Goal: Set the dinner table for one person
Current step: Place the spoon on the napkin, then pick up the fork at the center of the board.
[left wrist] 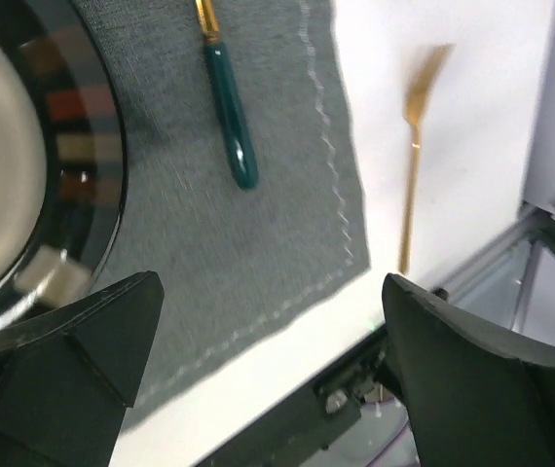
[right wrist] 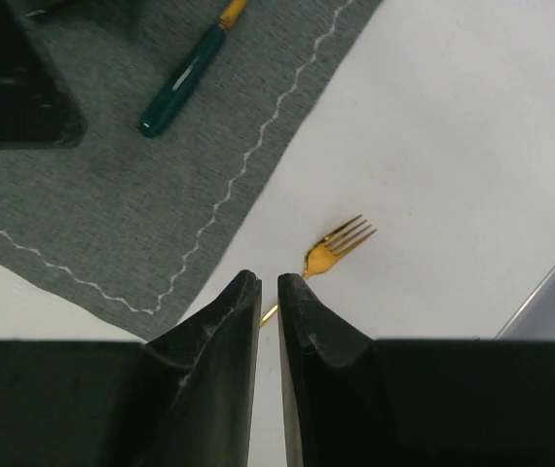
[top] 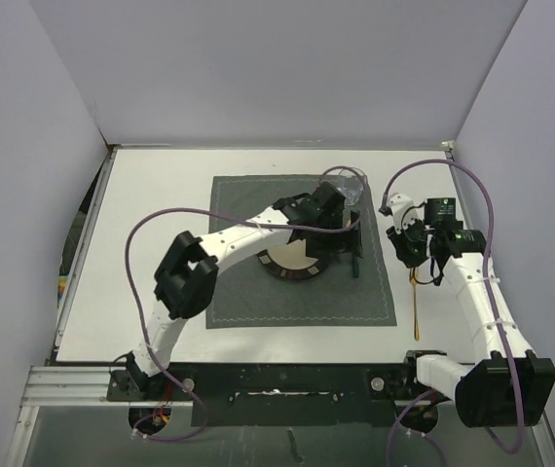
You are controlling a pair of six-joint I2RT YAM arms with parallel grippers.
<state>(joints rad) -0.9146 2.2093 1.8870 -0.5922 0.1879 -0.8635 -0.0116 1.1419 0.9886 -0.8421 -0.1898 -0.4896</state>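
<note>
The white dinner table (top: 151, 292) carries a dark grey placemat (top: 248, 302). On the mat is a dark-rimmed plate with a cream centre (top: 292, 265), also in the left wrist view (left wrist: 24, 175). A teal-handled utensil (top: 355, 261) (left wrist: 231, 117) (right wrist: 182, 83) lies on the mat right of the plate. A gold fork (top: 415, 306) (left wrist: 412, 175) (right wrist: 336, 248) lies on the bare table right of the mat. My left gripper (top: 334, 222) (left wrist: 268, 379) hovers open and empty over the plate's right side. My right gripper (top: 409, 255) (right wrist: 269, 284) is shut over the fork's neck. The fork's handle runs under its tips.
A clear glass (top: 349, 182) stands at the mat's far right corner, just behind my left gripper. Grey walls close in the table on the left, far and right sides. A metal rail (top: 73, 384) runs along the near edge. Purple cables loop over both arms.
</note>
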